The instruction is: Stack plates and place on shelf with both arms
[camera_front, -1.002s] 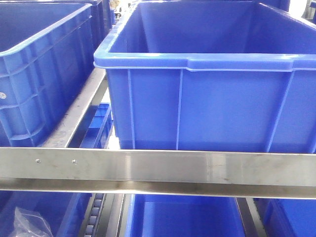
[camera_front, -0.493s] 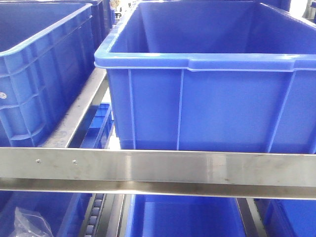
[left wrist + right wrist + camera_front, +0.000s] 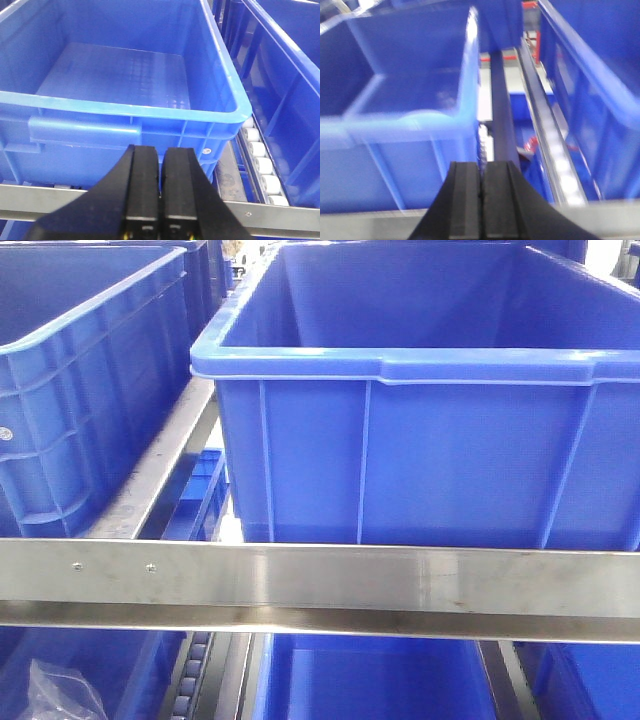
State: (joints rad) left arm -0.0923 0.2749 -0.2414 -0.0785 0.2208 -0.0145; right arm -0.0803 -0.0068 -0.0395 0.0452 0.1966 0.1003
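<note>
Both the left gripper [image 3: 159, 195] and right gripper [image 3: 481, 205] have jaws pressed together, holding nothing, before blue crates [image 3: 420, 410] on a metal shelf [image 3: 320, 585]. No plates appear.

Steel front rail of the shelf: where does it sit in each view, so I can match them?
Exterior front-facing: the steel rail spans the full width, below centre.
Left wrist: thin strip along the bottom, partly behind the shut left gripper.
Right wrist: blurred grey band at the bottom, behind the shut right gripper.
Shared landmark: a blue bin directly behind the rail.
</note>
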